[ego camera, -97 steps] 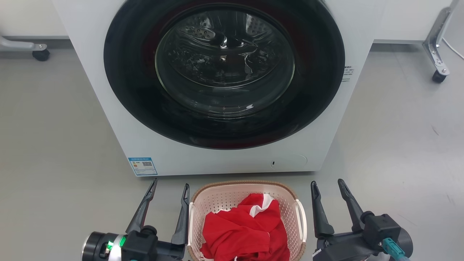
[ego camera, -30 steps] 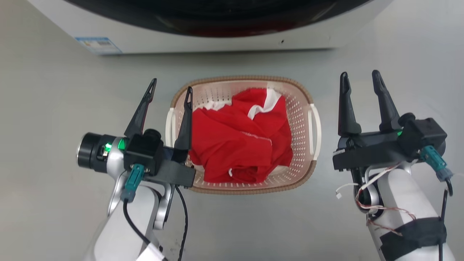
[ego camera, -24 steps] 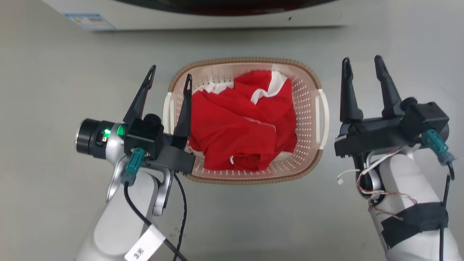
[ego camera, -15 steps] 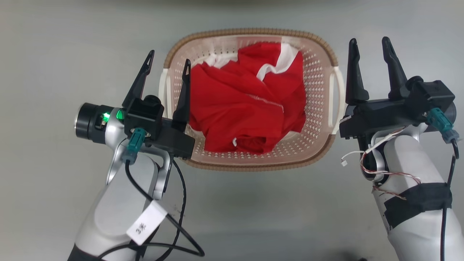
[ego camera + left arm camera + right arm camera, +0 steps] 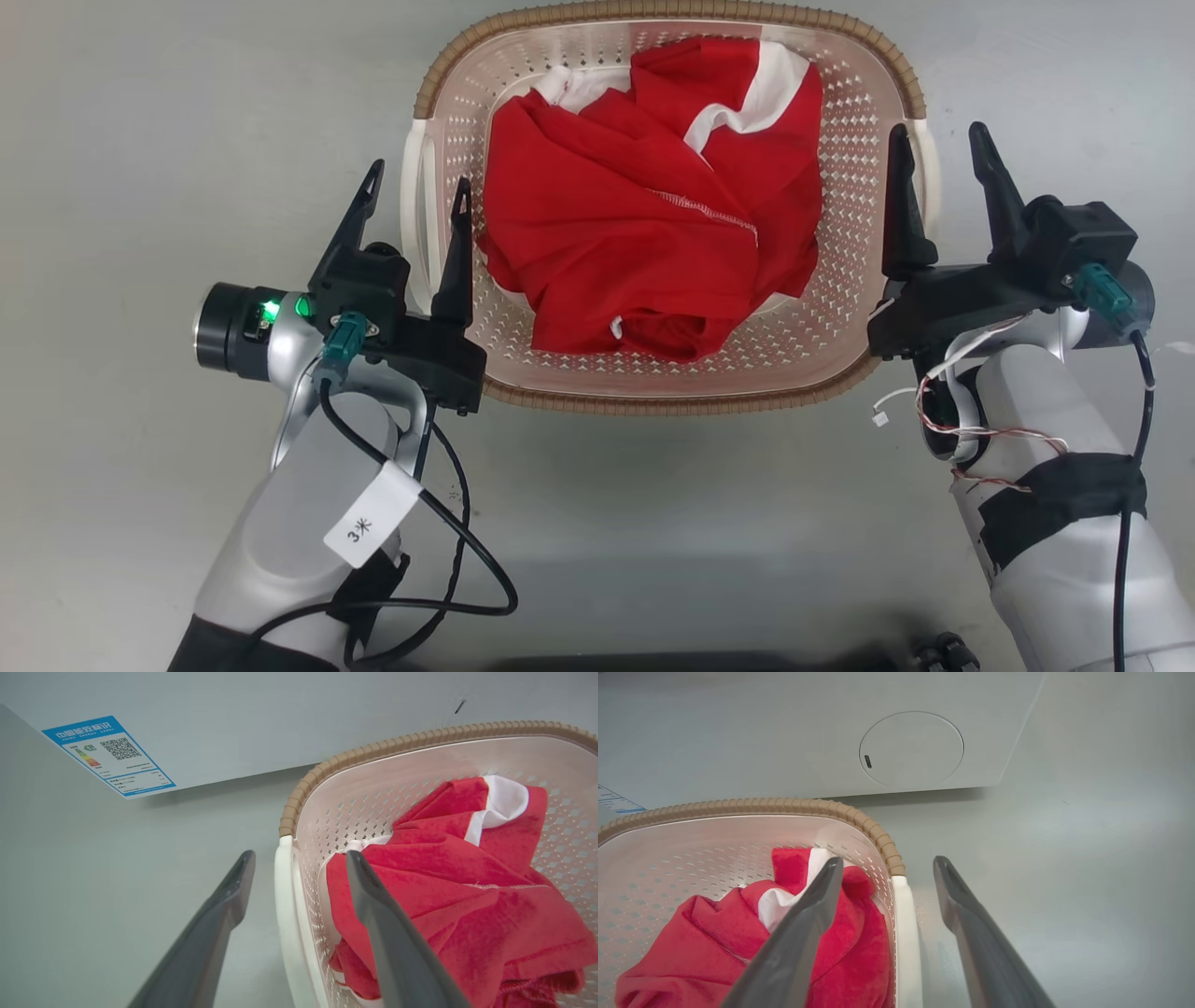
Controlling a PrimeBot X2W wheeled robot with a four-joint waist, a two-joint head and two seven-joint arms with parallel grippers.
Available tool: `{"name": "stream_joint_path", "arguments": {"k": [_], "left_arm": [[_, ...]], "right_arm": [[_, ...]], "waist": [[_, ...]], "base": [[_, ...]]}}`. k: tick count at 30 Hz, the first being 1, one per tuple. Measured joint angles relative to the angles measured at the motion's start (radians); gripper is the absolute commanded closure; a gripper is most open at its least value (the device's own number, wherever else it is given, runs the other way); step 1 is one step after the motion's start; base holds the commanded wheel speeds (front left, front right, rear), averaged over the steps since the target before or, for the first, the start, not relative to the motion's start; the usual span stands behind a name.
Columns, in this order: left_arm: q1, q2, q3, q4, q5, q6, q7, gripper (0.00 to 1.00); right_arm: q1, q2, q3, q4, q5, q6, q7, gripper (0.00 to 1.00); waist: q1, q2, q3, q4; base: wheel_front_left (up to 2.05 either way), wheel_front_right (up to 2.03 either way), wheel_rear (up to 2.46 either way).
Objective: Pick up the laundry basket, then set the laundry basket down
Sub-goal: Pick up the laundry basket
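Laundry basket (image 5: pixel 653 403): left gripper (image 5: pixel 416 177), right gripper (image 5: pixel 938 131) both spread astride its handles (image 5: pixel 414 233); uneven clamping could tilt it, spilling red garment (image 5: pixel 635 233).

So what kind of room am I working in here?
Likely a laundry area: a laundry basket holding a red garment sits on bare grey floor, before a white appliance panel bearing an energy label.

The head camera looks nearly straight down, with the laundry basket (image 5: pixel 845 243) at 12 o'clock. Wrist cameras sit low and close, sighting along the left end effector (image 5: pixel 300 856) and right end effector (image 5: pixel 888 862) toward the washer (image 5: pixel 784 728). All three views share the laundry basket.
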Motion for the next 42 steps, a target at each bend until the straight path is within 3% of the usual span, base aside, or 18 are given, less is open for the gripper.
{"name": "stream_joint_path", "arguments": {"k": [22,29,33,34,35,37,40,41,42], "left_arm": [[-0.087,-0.005,-0.008,0.219,-0.064,-0.035,0.013,0.00],[-0.107,-0.006,-0.025,0.252,-0.097,-0.035,0.019,0.00],[-0.113,-0.006,-0.046,0.274,-0.112,-0.035,0.022,0.02],[-0.119,-0.006,-0.049,0.279,-0.120,-0.035,0.022,0.10],[-0.127,-0.006,-0.055,0.283,-0.143,-0.035,0.022,0.10],[-0.128,-0.006,-0.066,0.289,-0.155,-0.035,0.026,0.48],[-0.128,-0.008,-0.081,0.301,-0.168,-0.035,0.031,0.79],[-0.130,-0.008,-0.085,0.305,-0.174,-0.033,0.031,1.00],[-0.130,-0.009,-0.089,0.308,-0.188,-0.030,0.031,1.00]], "right_arm": [[-0.074,0.010,0.029,0.222,0.026,0.010,0.000,0.00],[-0.100,0.012,0.043,0.256,0.034,0.017,0.000,0.25],[-0.115,0.013,0.056,0.277,0.035,0.018,0.000,0.45],[-0.115,0.014,0.058,0.282,0.035,0.018,0.000,0.51],[-0.117,0.015,0.064,0.291,0.035,0.020,0.000,0.51],[-0.126,0.017,0.069,0.303,0.043,0.023,0.000,0.60],[-0.134,0.020,0.083,0.313,0.061,0.024,0.000,0.76],[-0.134,0.020,0.090,0.316,0.069,0.023,0.000,1.00],[-0.134,0.022,0.096,0.319,0.077,0.023,0.000,1.00]], "waist": [[0.0000,-0.0001,0.061,-0.009],[0.0000,-0.0001,0.065,-0.013],[0.0000,-0.0001,0.066,-0.017],[0.0000,-0.0001,0.066,-0.018],[0.0000,-0.0001,0.065,-0.020],[0.0000,-0.0001,0.065,-0.022],[0.0000,-0.0002,0.062,-0.024],[0.0000,-0.0001,0.060,-0.024],[0.0000,-0.0001,0.057,-0.024]], "base": [[0.00,0.00,0.00],[0.00,0.00,0.00],[0.00,0.00,0.00],[0.00,0.00,0.00],[0.00,0.00,0.00],[0.00,0.00,0.00],[0.00,0.00,0.00],[0.00,0.00,0.00],[0.00,0.00,0.00]]}}
